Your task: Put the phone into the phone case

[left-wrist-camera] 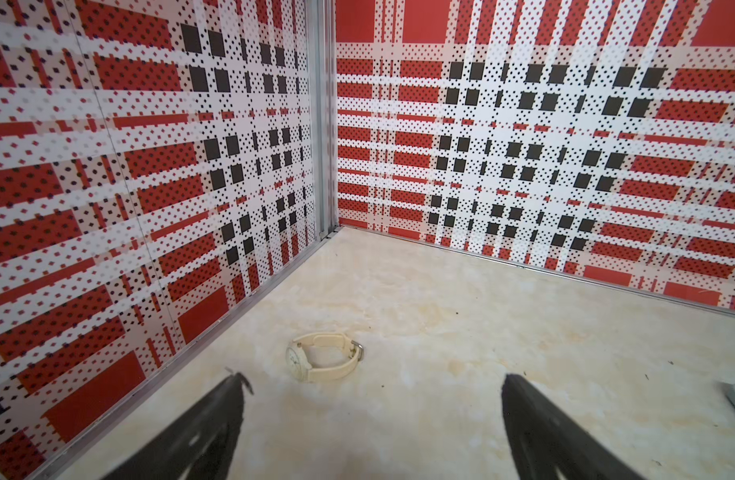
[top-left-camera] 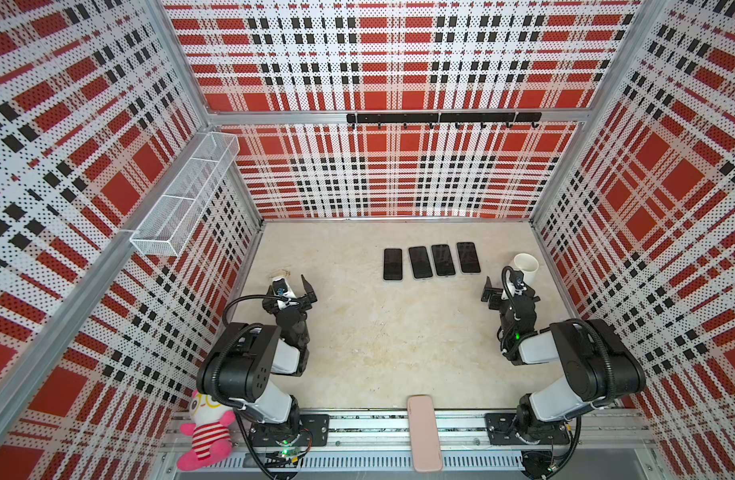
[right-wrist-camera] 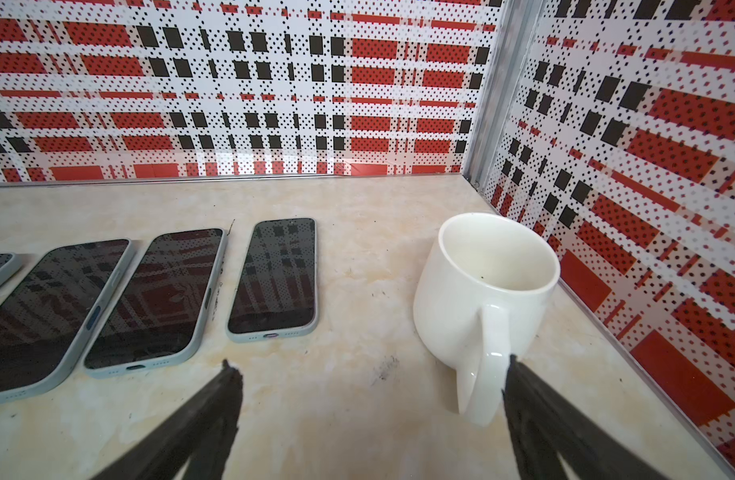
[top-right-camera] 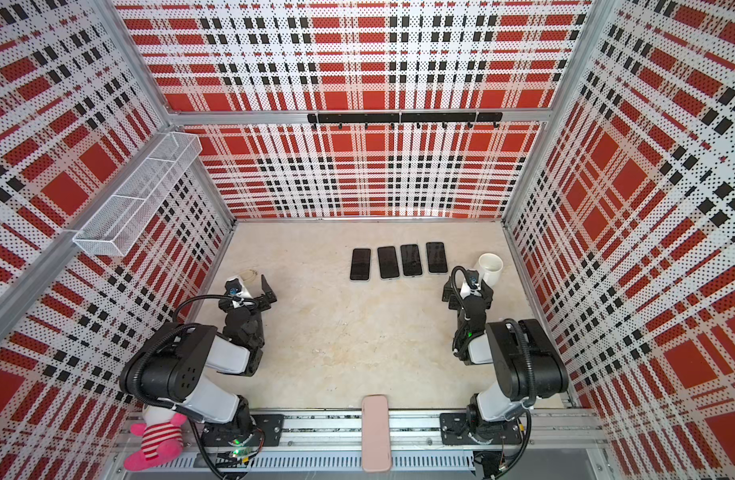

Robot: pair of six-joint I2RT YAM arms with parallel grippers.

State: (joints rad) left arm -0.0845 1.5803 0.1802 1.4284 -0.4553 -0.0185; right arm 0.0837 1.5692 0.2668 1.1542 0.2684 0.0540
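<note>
Several phones with dark screens and pale grey edges lie side by side, face up, at the back middle of the table; the leftmost phone [top-left-camera: 393,264] [top-right-camera: 360,264] and the rightmost phone [top-left-camera: 468,257] [top-right-camera: 436,257] [right-wrist-camera: 274,274] show in both top views. A pink phone case [top-left-camera: 425,432] [top-right-camera: 375,432] lies across the front rail, its far end on the table edge. My left gripper [top-left-camera: 295,286] [top-right-camera: 253,284] [left-wrist-camera: 374,380] hovers open and empty at the left wall. My right gripper [top-left-camera: 503,286] [top-right-camera: 461,291] [right-wrist-camera: 370,363] stands open and empty, right of the phones.
A white mug [top-left-camera: 526,266] [right-wrist-camera: 482,291] stands just beyond my right gripper, its handle beside one finger. A cream wristwatch [left-wrist-camera: 320,357] lies ahead of my left gripper. A pink plush toy [top-left-camera: 206,432] sits at the front left. A wire basket [top-left-camera: 187,195] hangs on the left wall.
</note>
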